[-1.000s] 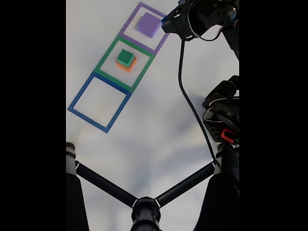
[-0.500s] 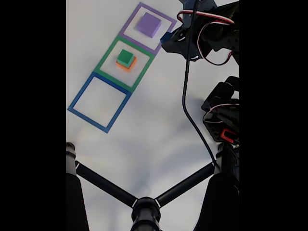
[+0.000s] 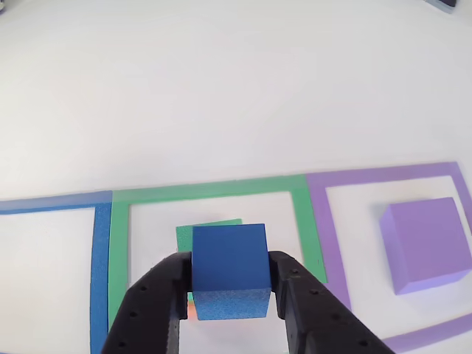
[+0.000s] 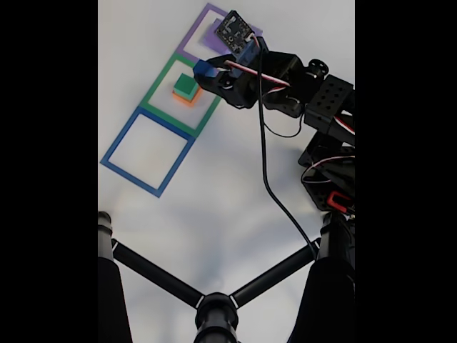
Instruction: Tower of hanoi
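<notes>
On the white table (image 4: 214, 200) we're looking at three taped squares in a row: the blue square (image 4: 146, 151) is sitting bare, the green square (image 3: 214, 195) is holding a green block (image 4: 186, 85) stacked on an orange one (image 4: 188, 98), and the purple square (image 3: 391, 177) is holding a purple block (image 3: 426, 243). Our gripper (image 3: 230, 291) is clamping a blue cube (image 3: 229, 269) between both fingers (image 3: 158, 295), hanging just above the green block. A black tripod (image 4: 214, 307) is crowding the fixed view's bottom.
</notes>
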`<state>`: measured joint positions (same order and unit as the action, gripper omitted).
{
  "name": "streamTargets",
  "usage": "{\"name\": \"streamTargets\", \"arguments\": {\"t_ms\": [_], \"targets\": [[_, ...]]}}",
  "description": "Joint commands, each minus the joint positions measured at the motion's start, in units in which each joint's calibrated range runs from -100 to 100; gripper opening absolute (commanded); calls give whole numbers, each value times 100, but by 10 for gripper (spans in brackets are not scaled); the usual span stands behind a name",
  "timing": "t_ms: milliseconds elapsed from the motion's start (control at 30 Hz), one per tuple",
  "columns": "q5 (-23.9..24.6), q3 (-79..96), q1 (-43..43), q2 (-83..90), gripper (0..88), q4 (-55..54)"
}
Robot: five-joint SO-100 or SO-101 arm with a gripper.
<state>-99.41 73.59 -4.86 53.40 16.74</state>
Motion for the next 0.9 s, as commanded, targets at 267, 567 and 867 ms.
{"name": "streamTargets", "arguments": {"t_ms": [267,567,867], "targets": [[-59,651,246,-1814,54,-3208],[-59,515,238,-2888,55,-4276],[-59,442,314,-3088,58,-4389]]}}
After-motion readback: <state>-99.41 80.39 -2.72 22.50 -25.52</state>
